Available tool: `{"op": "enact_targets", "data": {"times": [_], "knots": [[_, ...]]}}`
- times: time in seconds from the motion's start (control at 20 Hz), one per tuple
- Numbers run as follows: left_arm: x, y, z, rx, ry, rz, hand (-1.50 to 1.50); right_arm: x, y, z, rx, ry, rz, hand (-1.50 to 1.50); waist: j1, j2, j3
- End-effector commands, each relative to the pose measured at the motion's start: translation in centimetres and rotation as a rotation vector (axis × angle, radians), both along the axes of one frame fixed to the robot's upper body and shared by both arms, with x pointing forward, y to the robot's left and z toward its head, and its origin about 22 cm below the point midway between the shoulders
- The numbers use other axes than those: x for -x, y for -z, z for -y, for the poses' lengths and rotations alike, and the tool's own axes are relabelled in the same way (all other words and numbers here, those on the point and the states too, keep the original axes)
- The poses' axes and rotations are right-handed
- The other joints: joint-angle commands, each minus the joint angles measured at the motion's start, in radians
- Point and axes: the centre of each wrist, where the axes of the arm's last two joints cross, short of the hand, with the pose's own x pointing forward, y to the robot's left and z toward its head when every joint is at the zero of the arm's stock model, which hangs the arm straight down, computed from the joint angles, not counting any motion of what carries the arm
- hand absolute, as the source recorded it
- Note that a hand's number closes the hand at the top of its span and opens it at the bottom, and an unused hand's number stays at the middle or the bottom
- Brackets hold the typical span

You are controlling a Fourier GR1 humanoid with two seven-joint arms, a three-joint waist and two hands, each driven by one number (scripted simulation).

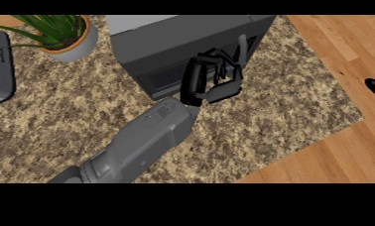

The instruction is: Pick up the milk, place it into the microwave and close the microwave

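Left hand (212, 79), fingers clenched on nothing I can see, is pressed up to the microwave (176, 41) front, the box lying at its 12 o'clock, while no milk shows anywhere, perhaps hidden inside, and the door already looks shut.

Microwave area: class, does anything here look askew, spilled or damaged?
Nothing stands out. The microwave sits intact on the rug, with the left hand curled at its front. No spill shows, and no milk is in sight.
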Motion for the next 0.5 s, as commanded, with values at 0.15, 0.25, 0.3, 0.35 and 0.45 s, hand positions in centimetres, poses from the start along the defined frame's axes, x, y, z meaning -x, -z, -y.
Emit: {"op": "enact_targets", "data": {"times": [0.15,0.25,0.3,0.35,0.45], "knots": [[-1.95,-0.92,-0.38,-0.017,-0.023,-0.026,1.50,-0.09,-0.66,0.26,0.008,-0.031,-0.003,-1.50,-0.003,0.013,-0.002],[-1.71,-0.41,-0.50,-0.020,-0.032,-0.028,1.50,-0.05,-0.89,0.37,0.000,-0.021,0.000,-1.50,-0.014,0.011,-0.003],[-1.90,-0.81,-0.37,-0.014,-0.026,-0.027,1.50,0.02,-0.62,0.54,0.002,-0.025,-0.013,-1.50,-0.015,0.011,-0.001],[-2.04,-0.95,-0.40,-0.011,-0.039,-0.030,1.50,0.04,-0.87,0.55,0.002,-0.027,-0.003,-1.50,-0.019,0.010,-0.001],[-1.90,-0.59,-0.47,-0.017,-0.034,-0.022,1.50,-0.19,-1.12,0.73,0.023,-0.027,-0.006,-1.50,-0.005,0.018,-0.002]]}}
